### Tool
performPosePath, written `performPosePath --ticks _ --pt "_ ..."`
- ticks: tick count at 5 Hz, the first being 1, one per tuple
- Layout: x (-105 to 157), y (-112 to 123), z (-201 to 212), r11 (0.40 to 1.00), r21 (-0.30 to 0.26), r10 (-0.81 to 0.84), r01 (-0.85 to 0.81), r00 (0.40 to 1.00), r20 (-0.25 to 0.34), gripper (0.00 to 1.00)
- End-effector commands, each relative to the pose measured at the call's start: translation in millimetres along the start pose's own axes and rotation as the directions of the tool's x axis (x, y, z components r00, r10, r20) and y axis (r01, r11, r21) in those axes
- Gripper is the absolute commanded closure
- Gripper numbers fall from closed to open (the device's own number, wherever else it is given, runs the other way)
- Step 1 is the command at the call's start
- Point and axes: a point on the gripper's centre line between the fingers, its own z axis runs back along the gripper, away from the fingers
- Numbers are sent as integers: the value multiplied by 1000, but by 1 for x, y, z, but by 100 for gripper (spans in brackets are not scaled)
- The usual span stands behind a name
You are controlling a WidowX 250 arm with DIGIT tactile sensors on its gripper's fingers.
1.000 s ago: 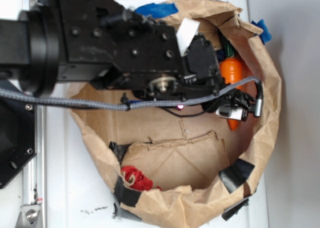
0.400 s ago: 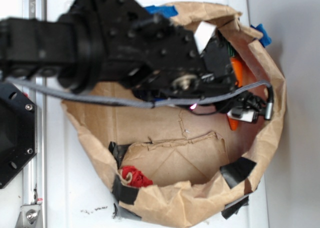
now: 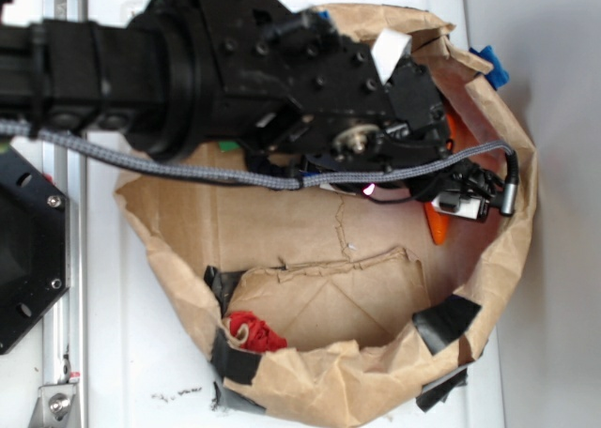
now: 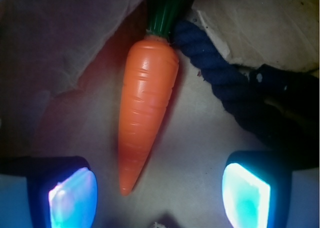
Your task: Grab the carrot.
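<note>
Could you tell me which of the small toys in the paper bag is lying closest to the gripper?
The orange carrot, between the open gripper's fingertips in the wrist view. The red lump sits apart at the bag's opposite edge.

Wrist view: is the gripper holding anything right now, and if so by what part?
Nothing is held. The gripper is open, and the carrot lies untouched between its fingers, tip toward the bottom of the frame.

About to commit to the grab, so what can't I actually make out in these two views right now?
- Exterior: the carrot is mostly hidden under the arm; only orange slivers show.
- Wrist: the end effector fingers are cut off by the bottom edge, and their height above the carrot is unreadable.
- Wrist: the stem top runs into shadow.
</note>
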Motion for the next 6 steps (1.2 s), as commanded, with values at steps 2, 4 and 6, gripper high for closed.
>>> performPosePath --ticks 2,4,6 --pt "11 -9 12 998 -62 9 -7 1000 29 0" --pt "15 -11 8 999 15 42 -42 998 42 0" --pt "4 6 13 1000 3 21 -21 999 46 0"
